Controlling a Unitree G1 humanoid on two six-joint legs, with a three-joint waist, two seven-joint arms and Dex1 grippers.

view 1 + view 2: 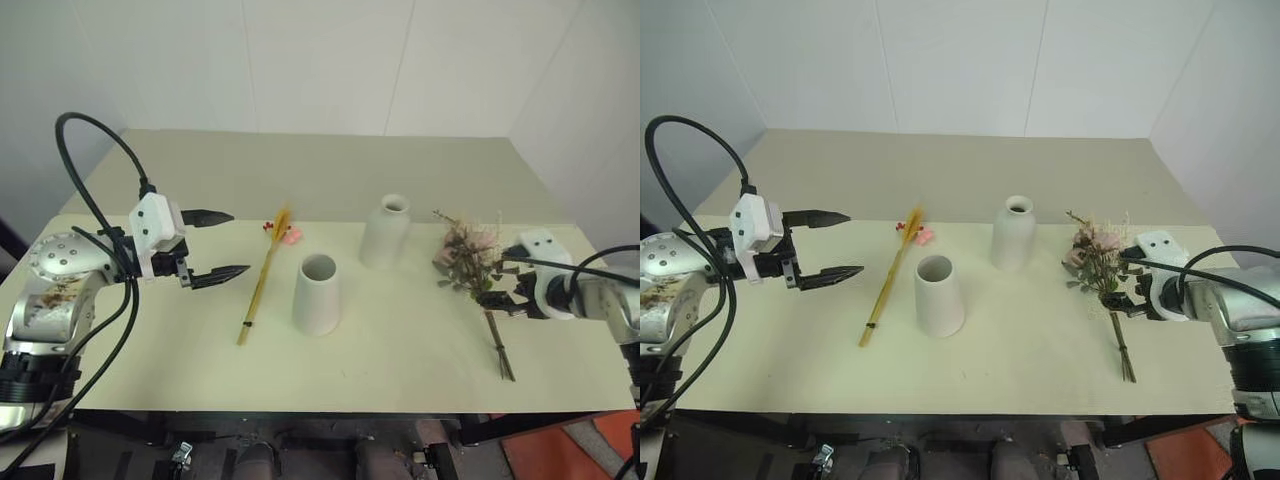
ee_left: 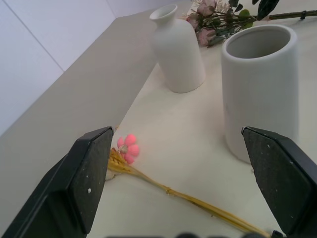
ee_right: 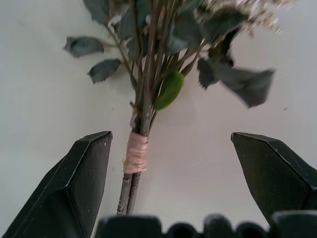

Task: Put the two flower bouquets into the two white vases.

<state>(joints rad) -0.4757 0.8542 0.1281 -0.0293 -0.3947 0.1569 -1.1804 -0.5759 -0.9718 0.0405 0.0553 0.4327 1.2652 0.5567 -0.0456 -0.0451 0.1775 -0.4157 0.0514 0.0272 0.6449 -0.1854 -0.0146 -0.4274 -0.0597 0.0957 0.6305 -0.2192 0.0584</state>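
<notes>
From the head, a pale table [image 1: 400, 350] carried everything: the plume [image 1: 262, 275] lay flat left of centre, its red and pink blossoms at the far end, just beside the cone vase [image 1: 318, 294], which stood upright. The bottle vase [image 1: 386, 231] stood upright behind and to the right of it. The rose bunch [image 1: 470, 256] lay flat near the right edge, stems toward the near side. The left gripper [image 1: 222, 243] hung above the table left of the plume, jaws apart and empty. The right gripper [image 1: 497, 297] sat low over the rose stems, jaws apart. In the left wrist view, spread fingers [image 2: 86, 178] framed the plume's blossoms, both vases and the roses beyond. In the right wrist view, open fingers [image 3: 81, 178] straddled the bunch's taped stems, touching nothing.
</notes>
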